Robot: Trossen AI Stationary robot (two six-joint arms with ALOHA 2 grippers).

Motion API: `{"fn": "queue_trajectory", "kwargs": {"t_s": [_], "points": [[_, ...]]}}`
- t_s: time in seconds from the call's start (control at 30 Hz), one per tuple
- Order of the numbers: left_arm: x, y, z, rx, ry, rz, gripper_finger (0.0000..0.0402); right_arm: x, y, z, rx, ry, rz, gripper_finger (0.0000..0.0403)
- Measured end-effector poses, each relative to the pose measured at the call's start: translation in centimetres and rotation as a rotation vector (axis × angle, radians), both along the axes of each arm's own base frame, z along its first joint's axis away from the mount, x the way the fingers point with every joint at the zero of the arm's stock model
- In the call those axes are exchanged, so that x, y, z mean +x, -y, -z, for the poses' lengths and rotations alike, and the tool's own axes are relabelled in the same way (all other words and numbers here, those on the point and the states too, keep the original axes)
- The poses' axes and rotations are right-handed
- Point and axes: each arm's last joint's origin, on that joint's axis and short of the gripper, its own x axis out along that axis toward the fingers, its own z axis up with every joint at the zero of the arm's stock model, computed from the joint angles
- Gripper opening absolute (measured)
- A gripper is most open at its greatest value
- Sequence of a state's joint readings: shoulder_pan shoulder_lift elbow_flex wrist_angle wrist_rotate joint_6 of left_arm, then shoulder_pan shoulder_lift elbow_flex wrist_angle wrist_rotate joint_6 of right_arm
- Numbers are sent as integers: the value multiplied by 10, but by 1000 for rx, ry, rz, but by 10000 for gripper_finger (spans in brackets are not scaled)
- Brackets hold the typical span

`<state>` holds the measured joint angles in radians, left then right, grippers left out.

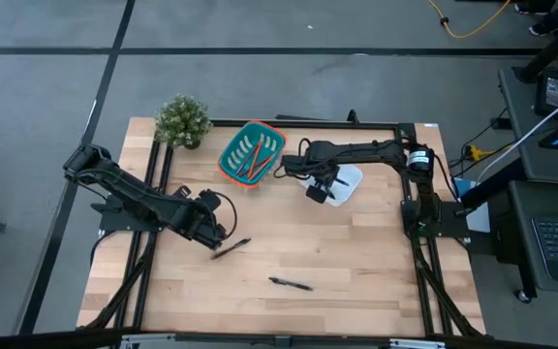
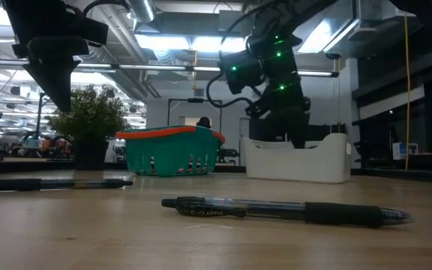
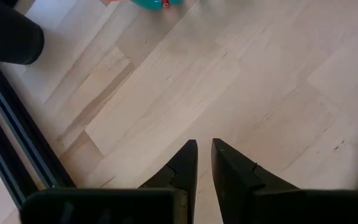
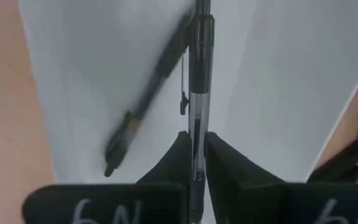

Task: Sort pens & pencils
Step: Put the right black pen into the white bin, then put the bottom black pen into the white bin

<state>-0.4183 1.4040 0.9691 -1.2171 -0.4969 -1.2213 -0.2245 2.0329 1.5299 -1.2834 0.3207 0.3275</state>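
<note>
Two black pens lie flat on the table: one (image 1: 231, 248) (image 2: 51, 183) just beside my left gripper (image 1: 216, 231) (image 3: 204, 146), another (image 1: 291, 283) (image 2: 283, 210) nearer the near edge. My left gripper hovers over bare wood, fingers almost together with nothing between them. My right gripper (image 1: 320, 189) (image 4: 196, 137) is above the white tray (image 1: 349, 184) (image 4: 278, 74), shut on a pen (image 4: 197, 74). One more pen (image 4: 145, 106) lies on the tray's floor. Orange-red pencils (image 1: 256, 163) lie in the teal basket (image 1: 251, 153) (image 2: 175, 154). My right gripper pinches a pen between its two fingers at the clear barrel (image 4: 196, 124), near the clip. The fingers come from above, pointing down. The pen's black part (image 4: 202, 25) reaches out past the fingertips over the white tray. The pen is lifted clear of the tray floor.
A small potted plant (image 1: 182, 121) (image 2: 88, 127) stands at the far left corner beside the basket. Black frame rails (image 1: 153, 174) run along the table's left and right sides. Bare wood lies between the two loose pens and along the near edge.
</note>
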Motion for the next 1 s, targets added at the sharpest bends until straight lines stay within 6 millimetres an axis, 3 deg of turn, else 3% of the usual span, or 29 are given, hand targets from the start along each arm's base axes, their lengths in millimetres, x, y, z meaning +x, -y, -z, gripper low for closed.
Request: {"fn": "queue_trajectory", "kwargs": {"t_s": [0.23, 0.47, 0.67, 0.83, 1.0], "points": [[0, 0, 0, -2, 4, -2, 43, 2, 5, 2, 22, 43, 0, 31], [0, 0, 0, -2, 4, -1, 43, 2, 6, 2, -15, 33, 8, 105], [0, 0, 0, -2, 5, -1, 43, -4, 3, 0, -29, -23, 42, 122], [0, 0, 0, -3, 7, -1, 43, 2, -11, -22, -40, -38, 51, 124], [1, 1, 0, -4, 8, -3, 43, 19, -44, -59, -29, 64, 35, 125]]}}
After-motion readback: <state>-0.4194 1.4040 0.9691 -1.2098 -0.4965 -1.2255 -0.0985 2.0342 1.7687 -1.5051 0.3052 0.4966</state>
